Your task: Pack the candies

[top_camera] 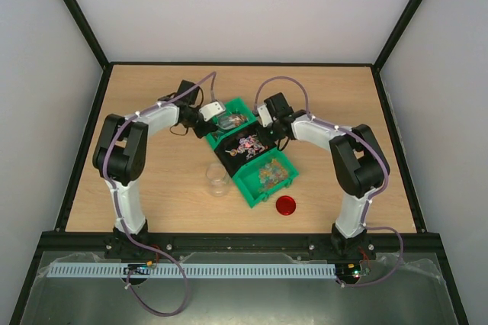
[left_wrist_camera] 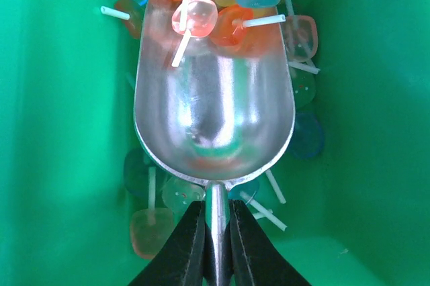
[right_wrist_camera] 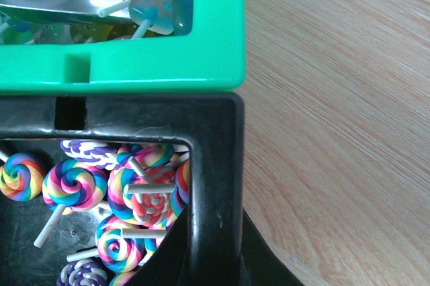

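Note:
The candies are tiny lollipops. Translucent pink, orange and blue ones [left_wrist_camera: 195, 16] lie in the far green bin [top_camera: 242, 105]. Rainbow swirl ones [right_wrist_camera: 138, 192] fill the black bin [top_camera: 229, 151]. My left gripper [left_wrist_camera: 216, 209] is shut on the handle of a metal scoop [left_wrist_camera: 215, 98], whose bowl lies in the far green bin with a few candies at its front lip. In the top view the left gripper [top_camera: 204, 117] is at that bin's left end. My right gripper [right_wrist_camera: 215, 232] is clamped on the black bin's right wall [right_wrist_camera: 215, 165]; it also shows in the top view [top_camera: 268, 133].
A near green bin [top_camera: 255, 188] holds more small candies [top_camera: 268, 175]. A small clear jar [top_camera: 217, 178] stands upright left of it. A red round lid [top_camera: 287, 205] lies on the wooden table [top_camera: 152, 188] near the front. Black frame rails edge the table.

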Robot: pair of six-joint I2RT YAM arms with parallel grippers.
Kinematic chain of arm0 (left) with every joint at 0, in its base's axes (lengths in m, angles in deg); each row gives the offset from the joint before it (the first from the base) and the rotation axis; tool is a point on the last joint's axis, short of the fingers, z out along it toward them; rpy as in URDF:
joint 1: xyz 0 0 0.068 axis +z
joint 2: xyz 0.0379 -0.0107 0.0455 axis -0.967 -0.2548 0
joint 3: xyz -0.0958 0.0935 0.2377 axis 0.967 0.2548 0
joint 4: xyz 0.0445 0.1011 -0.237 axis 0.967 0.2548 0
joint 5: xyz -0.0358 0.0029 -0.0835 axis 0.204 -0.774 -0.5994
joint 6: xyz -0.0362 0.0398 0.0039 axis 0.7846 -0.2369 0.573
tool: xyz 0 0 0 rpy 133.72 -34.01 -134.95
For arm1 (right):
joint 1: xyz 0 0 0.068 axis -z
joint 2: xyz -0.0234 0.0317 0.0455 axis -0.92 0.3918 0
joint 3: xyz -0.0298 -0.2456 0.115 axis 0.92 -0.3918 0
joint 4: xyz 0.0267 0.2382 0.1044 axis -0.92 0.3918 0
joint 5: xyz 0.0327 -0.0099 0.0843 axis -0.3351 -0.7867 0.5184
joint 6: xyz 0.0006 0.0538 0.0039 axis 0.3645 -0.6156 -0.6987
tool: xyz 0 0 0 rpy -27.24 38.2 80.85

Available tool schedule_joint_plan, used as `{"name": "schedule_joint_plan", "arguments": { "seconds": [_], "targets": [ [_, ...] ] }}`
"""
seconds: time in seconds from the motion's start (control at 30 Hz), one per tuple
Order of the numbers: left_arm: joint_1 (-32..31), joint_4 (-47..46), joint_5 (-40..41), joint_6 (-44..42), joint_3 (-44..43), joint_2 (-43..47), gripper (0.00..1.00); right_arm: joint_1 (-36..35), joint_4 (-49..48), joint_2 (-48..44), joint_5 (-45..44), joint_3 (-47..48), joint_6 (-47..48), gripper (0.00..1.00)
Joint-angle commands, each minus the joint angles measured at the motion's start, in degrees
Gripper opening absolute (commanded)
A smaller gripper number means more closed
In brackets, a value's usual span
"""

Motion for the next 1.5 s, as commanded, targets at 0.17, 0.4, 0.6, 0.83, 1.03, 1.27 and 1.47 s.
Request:
{"name": "schedule_joint_plan", "arguments": {
  "seconds": [0.17,0.4,0.6,0.83,1.03,1.27,1.47],
  "targets": [
    [3.4,-14.7,-11.5,6.1,6.2,3.4,0.02,3.2,-7.6,0.3,5.1,3.1,-1.3,0.01],
    [5.1,-14.6,-13.5,4.9,6.4,3.8,0.02,4.9,-7.7,1.0,5.3,3.4,-0.4,0.01],
    [6.6,-14.0,-14.2,3.6,7.4,4.8,0.02,5.7,-6.9,1.8,5.3,3.8,0.7,0.08],
    [8.7,-17.5,-18.5,3.6,10.8,7.4,0.02,6.0,-5.2,1.8,4.5,4.2,1.5,0.27],
    [9.2,-23.4,-21.8,6.8,14.0,9.8,0.02,6.3,-4.4,0.5,4.2,3.4,2.5,0.43],
    [9.5,-25.4,-21.9,7.5,16.1,13.3,0.02,6.4,-3.7,-0.9,4.5,2.8,3.0,0.57],
    [12.6,-17.0,-23.9,4.5,14.0,16.9,0.02,6.4,-3.0,-2.9,4.3,3.0,3.3,0.73]
  ]
}}
